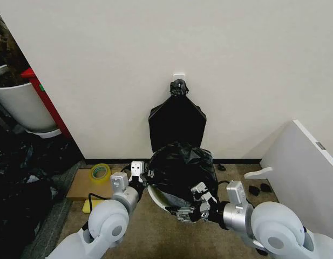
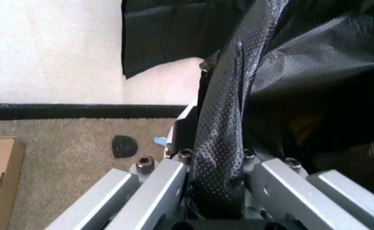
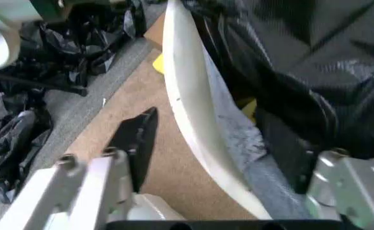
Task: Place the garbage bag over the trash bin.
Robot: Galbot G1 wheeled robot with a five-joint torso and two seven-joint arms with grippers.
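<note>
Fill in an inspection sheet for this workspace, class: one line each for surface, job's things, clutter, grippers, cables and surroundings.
Surface: brown carpet, grey strip along the robot's left.
Job's things: black garbage bag draped over most of the white trash bin; near rim still bare.
Clutter: yellow tape roll on a flat cardboard box; loose black plastic heaped at left; small dark bits at right.
Grippers: left gripper shut on a bag fold at the bin's left side; right gripper open, straddling the bin's near rim.
Cables: black cable on the left arm.
Surroundings: white wall with a flat black bag hanging; white plant pot at left; white panel at right.
</note>
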